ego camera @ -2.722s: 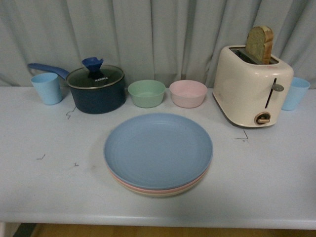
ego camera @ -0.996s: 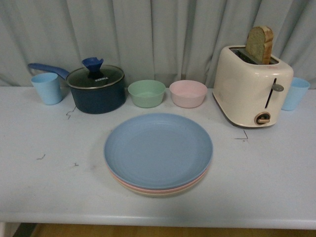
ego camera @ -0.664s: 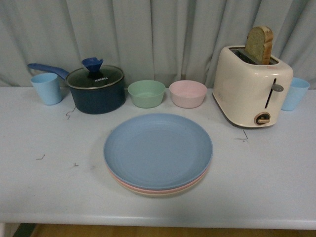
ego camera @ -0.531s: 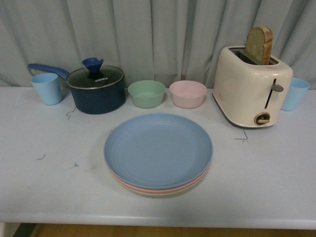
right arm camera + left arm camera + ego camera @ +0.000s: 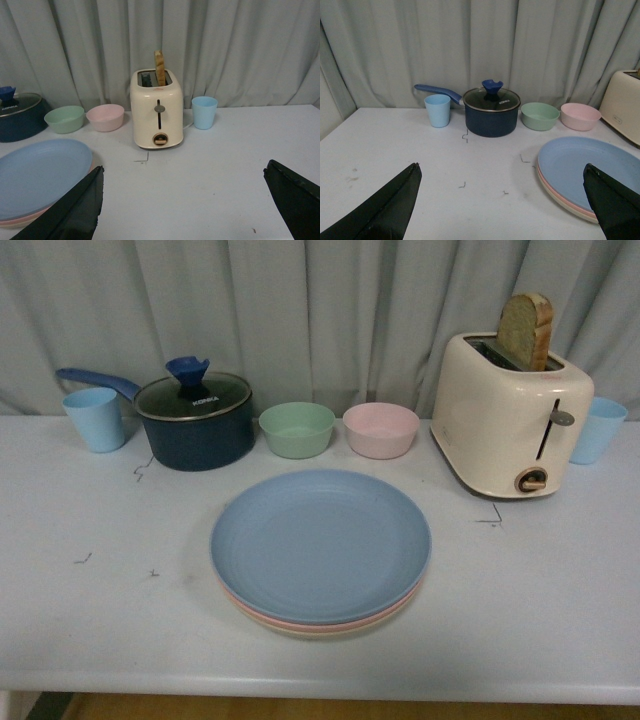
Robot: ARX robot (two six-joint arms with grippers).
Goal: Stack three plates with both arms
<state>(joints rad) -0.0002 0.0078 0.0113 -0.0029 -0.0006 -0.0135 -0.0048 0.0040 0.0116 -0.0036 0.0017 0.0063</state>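
Three plates sit stacked in the middle of the table: the blue plate on top, the pink plate under it and the beige plate at the bottom, only their front rims showing. Neither arm appears in the front view. My left gripper is open over bare table, left of the stack. My right gripper is open over bare table, right of the stack. Nothing lies between either pair of fingers.
Along the back stand a light blue cup, a dark blue lidded saucepan, a green bowl, a pink bowl, a cream toaster holding a bread slice, and another blue cup. A curtain hangs behind.
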